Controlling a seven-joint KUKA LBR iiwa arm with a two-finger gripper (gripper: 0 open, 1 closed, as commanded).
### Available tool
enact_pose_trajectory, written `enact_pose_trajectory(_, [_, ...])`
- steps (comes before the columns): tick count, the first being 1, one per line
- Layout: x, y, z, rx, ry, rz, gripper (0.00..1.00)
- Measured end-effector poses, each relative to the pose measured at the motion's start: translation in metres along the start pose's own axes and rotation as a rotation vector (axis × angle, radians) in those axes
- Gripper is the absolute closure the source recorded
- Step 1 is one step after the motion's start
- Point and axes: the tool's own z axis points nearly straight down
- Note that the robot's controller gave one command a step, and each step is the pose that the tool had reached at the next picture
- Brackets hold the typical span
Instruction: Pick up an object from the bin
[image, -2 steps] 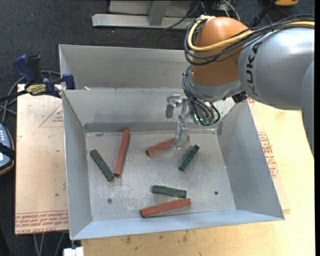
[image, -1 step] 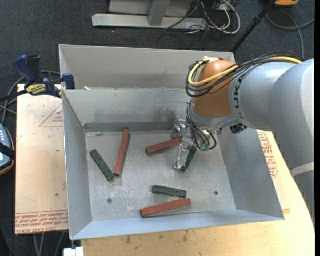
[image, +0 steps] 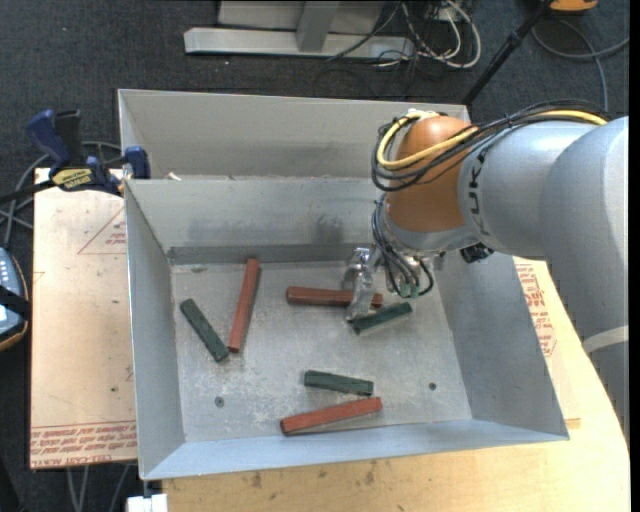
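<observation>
My gripper (image: 359, 288) hangs low in the right middle of the bin, under the orange-covered wrist. It is right at the spot where a red-brown bar (image: 318, 296) and a dark green bar (image: 387, 315) meet. The red-brown bar lies flat and runs mostly left from the gripper. Running right from it, the green bar is slightly tilted. The red-brown bar's right end shows past the gripper, the green bar's left end shows just below the fingertips, and I see nothing lifted off the floor.
A red bar (image: 243, 303) and a green bar (image: 204, 330) lie at the left. Another green bar (image: 338, 382) and a long red bar (image: 331, 416) lie near the front wall. The arm covers the bin's right rear corner.
</observation>
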Motion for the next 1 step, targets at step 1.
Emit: enact_pose_trajectory(1, [0.0116,-0.0031,-0.1613,0.0,-0.009,-0.065,1.0])
